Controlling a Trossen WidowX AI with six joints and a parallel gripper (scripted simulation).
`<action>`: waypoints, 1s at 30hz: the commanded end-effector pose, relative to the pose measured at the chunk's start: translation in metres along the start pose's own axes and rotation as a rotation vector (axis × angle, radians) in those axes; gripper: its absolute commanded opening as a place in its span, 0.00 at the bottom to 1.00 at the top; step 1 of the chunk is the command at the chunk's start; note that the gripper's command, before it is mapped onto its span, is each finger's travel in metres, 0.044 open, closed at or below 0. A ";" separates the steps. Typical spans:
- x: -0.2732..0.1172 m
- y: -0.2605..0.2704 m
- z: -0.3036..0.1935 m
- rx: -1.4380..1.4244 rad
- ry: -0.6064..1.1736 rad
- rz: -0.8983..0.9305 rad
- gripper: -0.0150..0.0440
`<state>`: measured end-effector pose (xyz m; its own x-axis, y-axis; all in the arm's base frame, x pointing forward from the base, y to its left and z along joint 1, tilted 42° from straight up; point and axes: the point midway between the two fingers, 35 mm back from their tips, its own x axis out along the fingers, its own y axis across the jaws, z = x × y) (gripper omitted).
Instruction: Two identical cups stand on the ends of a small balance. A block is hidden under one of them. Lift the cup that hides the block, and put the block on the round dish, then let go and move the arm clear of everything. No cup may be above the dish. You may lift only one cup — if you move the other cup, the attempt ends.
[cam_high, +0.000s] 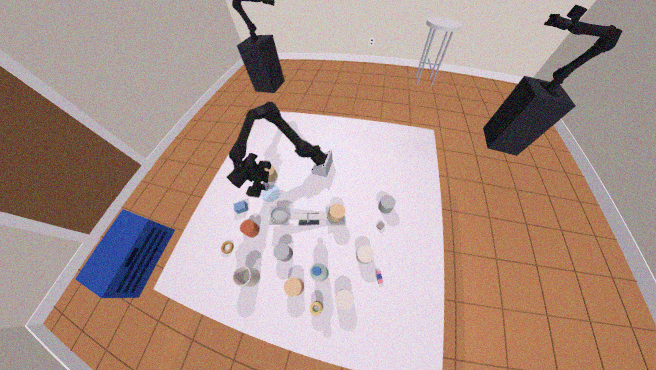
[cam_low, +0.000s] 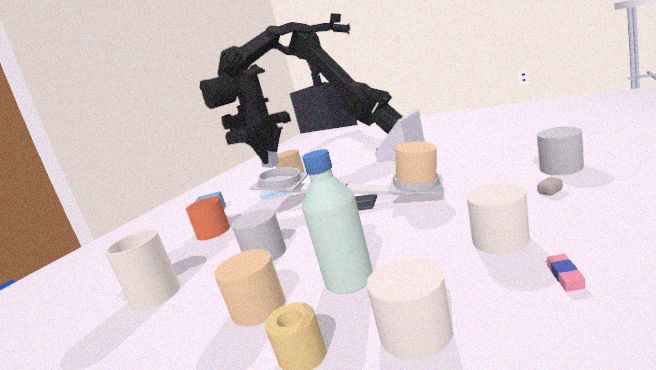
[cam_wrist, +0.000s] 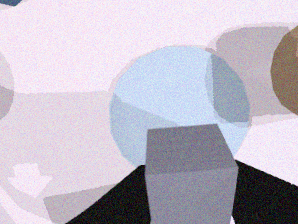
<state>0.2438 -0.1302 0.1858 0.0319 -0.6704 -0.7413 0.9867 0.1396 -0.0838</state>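
A small grey block (cam_low: 269, 159) (cam_wrist: 190, 150) is between the fingers of my gripper (cam_low: 269, 157) (cam_wrist: 185, 172), which is shut on it. The block hangs above the table; in the wrist view it overlaps the near edge of the round light blue dish (cam_high: 271, 194) (cam_low: 270, 194) (cam_wrist: 165, 80). One tan cup (cam_high: 337, 212) (cam_low: 416, 162) stands on the right end of the balance (cam_high: 309, 218) (cam_low: 366, 202). The pan (cam_low: 279, 178) at the left end is empty. Another tan cup (cam_high: 272, 174) (cam_low: 290, 159) stands on the table just beyond the dish.
A blue block (cam_high: 240, 206) (cam_low: 212, 195), a red-orange cylinder (cam_high: 249, 228) (cam_low: 207, 218) and a grey cylinder (cam_high: 283, 251) (cam_low: 260, 235) stand near the balance. A green bottle (cam_high: 319, 272) (cam_low: 337, 235) and several cylinders stand in front. A grey cylinder (cam_high: 386, 204) (cam_low: 560, 150) stands at the right.
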 end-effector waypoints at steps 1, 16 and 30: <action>0.004 -0.003 0.000 -0.004 -0.004 -0.003 0.25; 0.044 -0.004 0.001 -0.004 -0.006 -0.003 0.25; 0.063 -0.004 0.001 -0.004 -0.007 -0.003 0.25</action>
<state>0.2431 -0.1710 0.1457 0.0333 -0.6799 -0.7326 0.9871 0.1374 -0.0826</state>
